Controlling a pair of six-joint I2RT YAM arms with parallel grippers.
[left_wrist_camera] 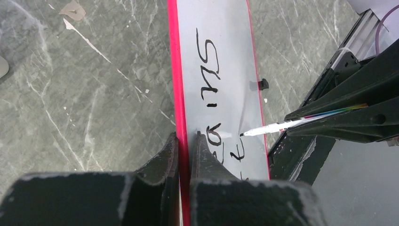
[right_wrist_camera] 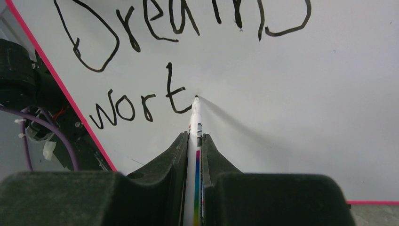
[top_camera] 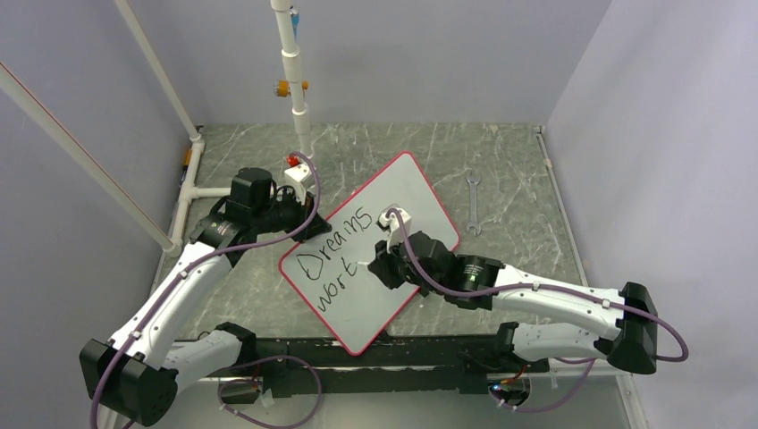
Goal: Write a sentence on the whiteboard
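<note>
Your right gripper [right_wrist_camera: 193, 137] is closed snugly on one marker [right_wrist_camera: 194, 120], a white barrel with a rainbow stripe that runs up between the two fingers. Its black tip touches the whiteboard [top_camera: 413, 183] just right of the "t" in "wort". Your left gripper [left_wrist_camera: 186, 137] is nearly closed too, one finger on each side of the board's thin red rim along its left edge, so it pinches that edge.

There is one whiteboard. It lies diagonally on the bench [top_camera: 509, 161] between your two arms, and its near corner reaches over the black rail at their bases. The sentence [top_camera: 340, 253] so far has two lines in black: "Dreams", six letters, and below it "wort", four letters. The rest of the board is bare white.

From the top camera, the right gripper and its wrist cover the board just right of "wort", but the pen's front end shows beside the "t". The wrist views show it too.

One wrench [top_camera: 472, 204] lies on the bench to the right, well apart from the board. A white pipe upright [top_camera: 295, 80] stands at the far edge, behind the left gripper.
</note>
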